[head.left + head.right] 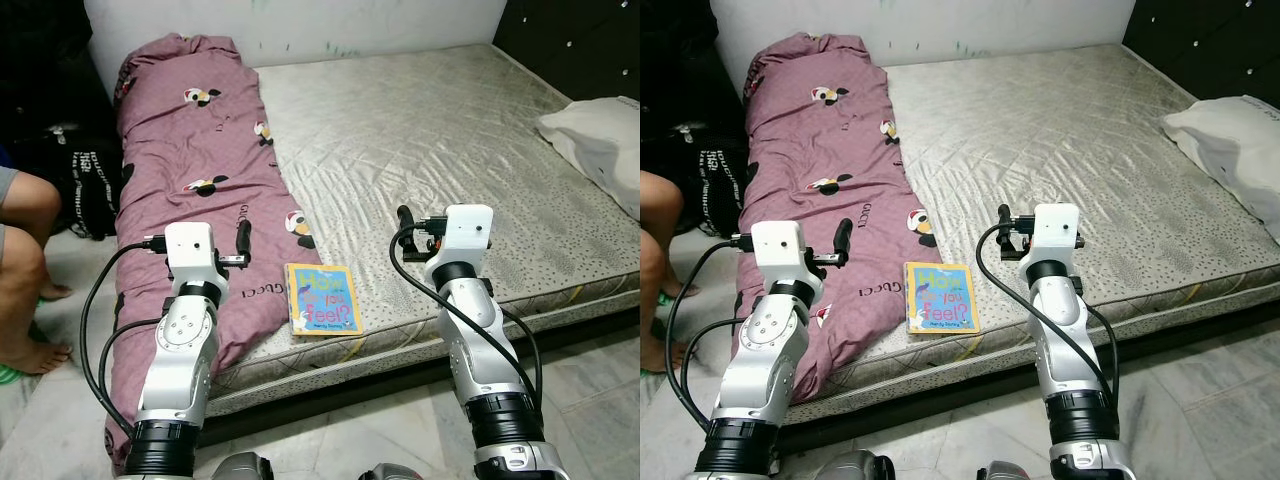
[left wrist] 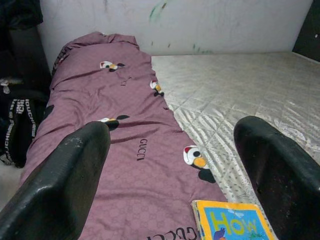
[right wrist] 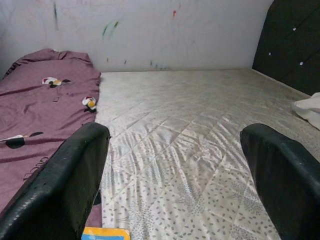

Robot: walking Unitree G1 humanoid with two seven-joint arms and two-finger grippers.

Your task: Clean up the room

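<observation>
A bare quilted mattress (image 1: pixel 430 130) serves as the reference surface. Along its left side, against the white wall (image 1: pixel 300 20), lies a long purple duvet (image 1: pixel 190 170) printed with cartoon figures. A children's book (image 1: pixel 323 298) with a yellow and blue cover lies flat on the mattress at its front edge, just beside the duvet's right border. A white pillow (image 1: pixel 600 140) rests at the mattress's right side, near the dark headboard (image 1: pixel 580 45).

The left gripper (image 2: pixel 175 165) is held above the front end of the duvet, left of the book; its two black fingers (image 2: pixel 60 185) are spread wide apart and hold nothing. The right gripper (image 3: pixel 175 170) is held above the mattress's front portion, right of the book; its fingers (image 3: pixel 285 170) are likewise spread wide with nothing between them.

Beyond the duvet, off the mattress's left side, a person's bare leg (image 1: pixel 25 280) stands on the floor (image 1: pixel 60 400), with a black bag (image 1: pixel 85 180) behind it.
</observation>
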